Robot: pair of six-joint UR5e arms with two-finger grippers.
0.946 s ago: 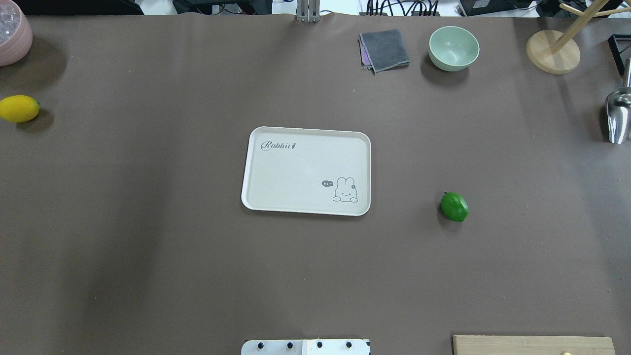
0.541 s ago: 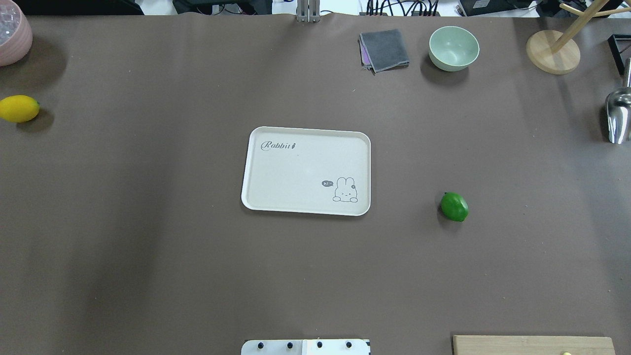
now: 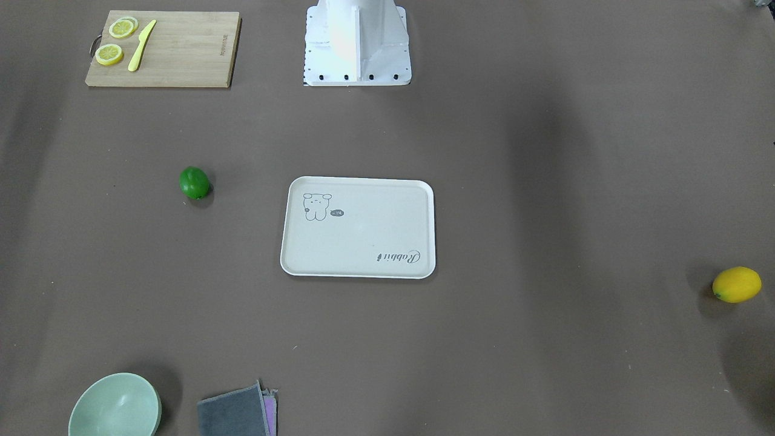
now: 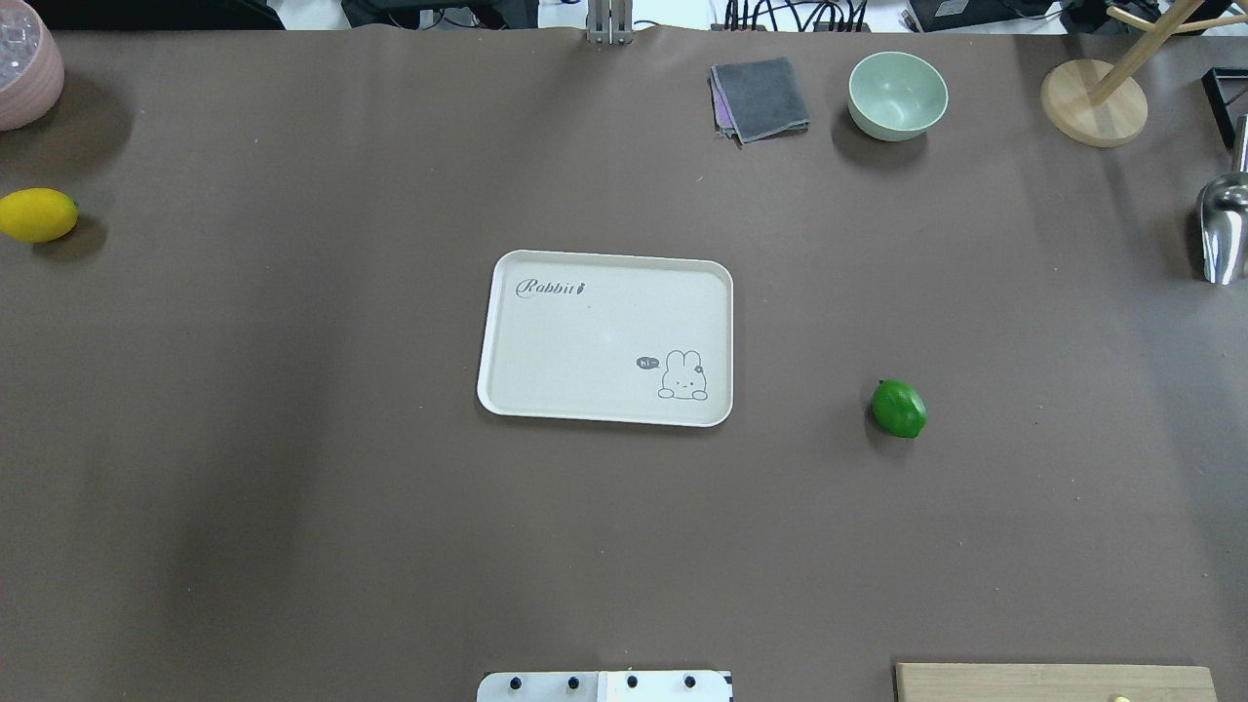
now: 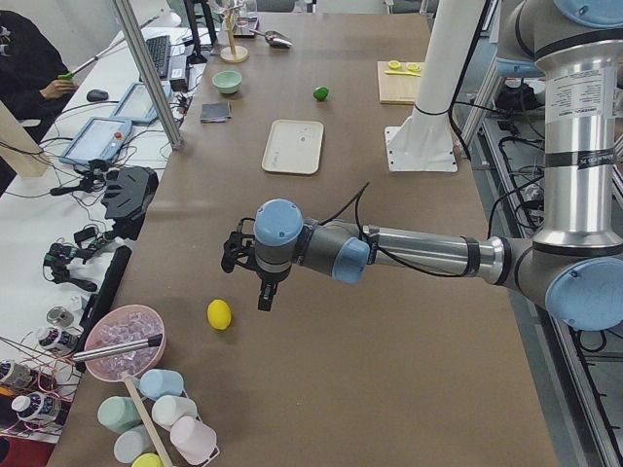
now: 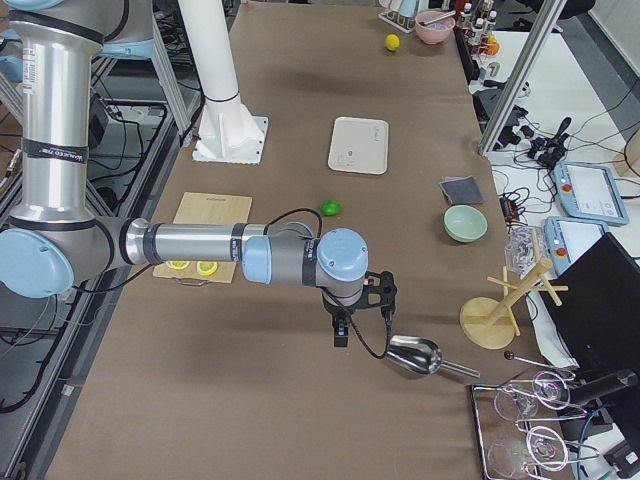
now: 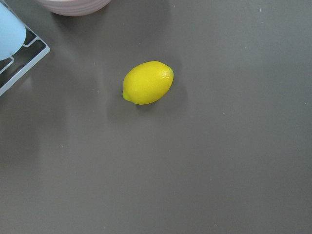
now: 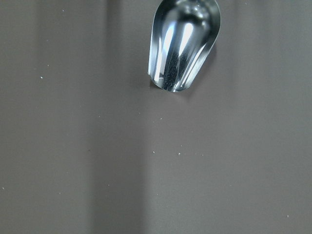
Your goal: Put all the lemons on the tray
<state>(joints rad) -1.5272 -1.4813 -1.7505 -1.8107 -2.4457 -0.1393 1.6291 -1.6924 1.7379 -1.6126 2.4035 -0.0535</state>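
Left arm [image 5: 419, 255] and right arm [image 6: 190, 243]: silver tubes, light-blue joint caps [image 5: 278, 222], black joint rings. Thin black cable [image 5: 355, 199] loops off each forearm. Printed label [image 5: 581, 107] on upright tube. White base [image 3: 357, 36], black screws [image 3: 346, 77] along plate edge.

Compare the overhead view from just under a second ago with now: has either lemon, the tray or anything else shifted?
Nothing visibly changed. The yellow lemon and the green lemon lie on the table where they were, both apart from the tray, which has not moved and holds nothing.
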